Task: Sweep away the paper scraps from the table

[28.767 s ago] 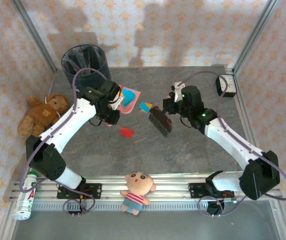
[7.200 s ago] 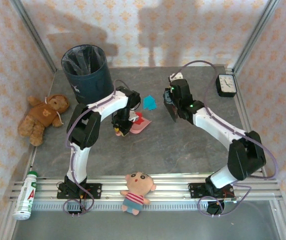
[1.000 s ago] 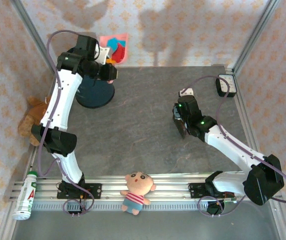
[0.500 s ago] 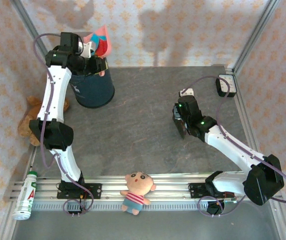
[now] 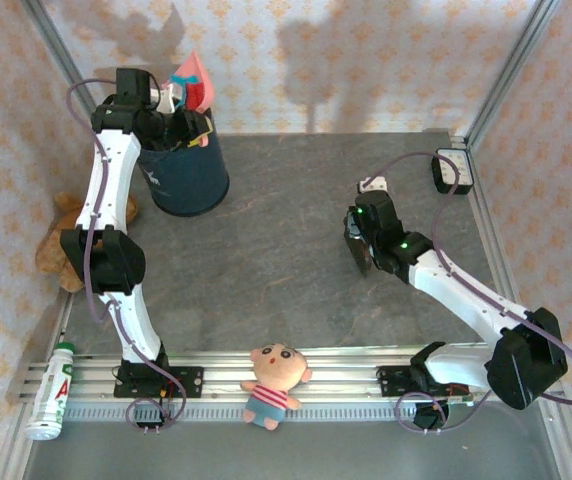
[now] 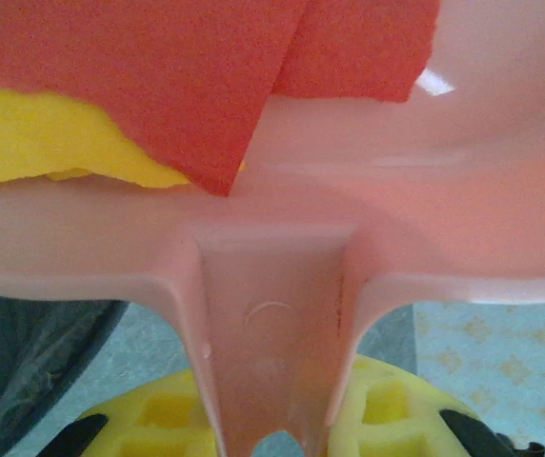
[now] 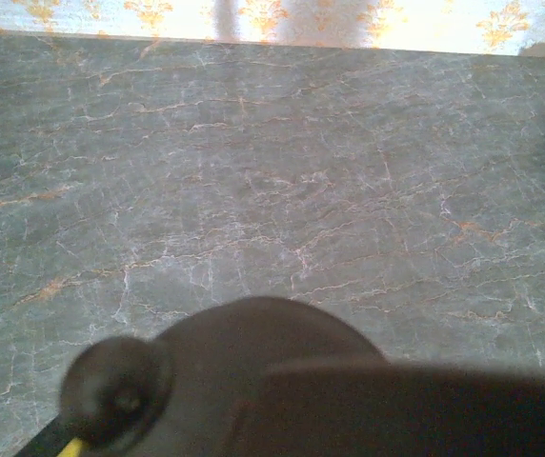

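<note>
My left gripper (image 5: 173, 103) is raised at the back left, shut on the handle of a pink dustpan (image 5: 194, 80) that is tipped steeply above a dark bin (image 5: 188, 175). In the left wrist view the handle (image 6: 271, 352) runs between my yellow fingers (image 6: 158, 411). Red paper scraps (image 6: 158, 67) and a yellow one (image 6: 44, 143) lie in the pan; red and blue paper scraps (image 5: 199, 94) show from above. My right gripper (image 5: 361, 235) hovers low over the table (image 5: 286, 260), shut on a dark brush (image 5: 358, 250), whose handle (image 7: 330, 390) hides the fingers.
A teddy bear (image 5: 58, 240) lies at the left edge behind my left arm. A doll (image 5: 274, 380) rests on the front rail, a bottle (image 5: 54, 390) at the front left, a clock (image 5: 453, 170) in the back right corner. The bin's black liner (image 6: 25, 362) hangs below the pan.
My left arm has swung the dustpan left and tipped it more steeply over the bin. The right arm and brush have moved a little to the right and turned.
</note>
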Controlling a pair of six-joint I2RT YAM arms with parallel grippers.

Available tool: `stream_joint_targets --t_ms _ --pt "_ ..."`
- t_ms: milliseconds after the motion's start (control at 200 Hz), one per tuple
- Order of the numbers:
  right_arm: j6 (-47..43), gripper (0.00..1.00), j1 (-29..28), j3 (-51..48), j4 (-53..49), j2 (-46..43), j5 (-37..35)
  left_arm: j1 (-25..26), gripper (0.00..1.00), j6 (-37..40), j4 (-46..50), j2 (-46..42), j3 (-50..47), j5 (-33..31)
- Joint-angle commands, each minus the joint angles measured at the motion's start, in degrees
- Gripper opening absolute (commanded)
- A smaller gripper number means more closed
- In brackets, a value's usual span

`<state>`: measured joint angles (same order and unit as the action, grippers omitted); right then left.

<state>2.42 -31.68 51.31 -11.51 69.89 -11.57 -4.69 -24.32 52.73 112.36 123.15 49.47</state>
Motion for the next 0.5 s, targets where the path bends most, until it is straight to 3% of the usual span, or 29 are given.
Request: stream_joint_targets --t_ms 0,310,495 --pt "0.9 0.0 0.5 0.2 0.4 0.0 -0.2 -0.6 0.0 -3.9 -6.1 -1.2 -2.0 4.1" --pt "1.1 0.0 0.5 0.3 0.4 0.3 -0.1 -1.8 0.0 -12.5 -16.0 -5.0 -9.4 6.8" --pt "1.1 0.0 0.6 0.5 0.4 0.5 0.0 -2.2 0.0 -20.9 -27.2 -7.4 -15.9 8.9"
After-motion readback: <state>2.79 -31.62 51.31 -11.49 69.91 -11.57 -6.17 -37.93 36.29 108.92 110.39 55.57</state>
